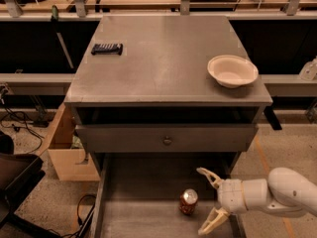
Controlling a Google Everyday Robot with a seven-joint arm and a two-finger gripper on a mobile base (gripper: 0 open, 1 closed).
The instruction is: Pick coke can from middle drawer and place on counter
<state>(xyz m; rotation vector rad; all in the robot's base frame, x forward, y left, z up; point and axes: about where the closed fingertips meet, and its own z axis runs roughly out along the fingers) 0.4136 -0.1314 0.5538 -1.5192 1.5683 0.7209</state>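
So far, no part of the task is finished: the red can (188, 201) stands upright on the floor of the pulled-out drawer (133, 197), low in the picture and a little right of the drawer's middle. You have yet to grasp it, lift it out and set it on the tabletop (163, 58), the wide grey top of the cabinet above. That tabletop carries a white bowl (233, 71) near its right edge and a small black object (107, 49) near its far left corner. The bare grey metal between them is, by my judgement, room enough for the can. Between the tabletop and the open drawer sits a closed drawer front (148, 139) with a small round knob. Your tool (203, 201) is down in the drawer, just to the right of the can and level with it. It is released, its two pale fingers (210, 176) spread wide, one toward the back of the drawer and one toward you, tips pointing left. The can sits just at the mouth of that spread, touching neither finger as far as can be told. The white arm (292, 195) reaches in from the lower right, lying roughly level.
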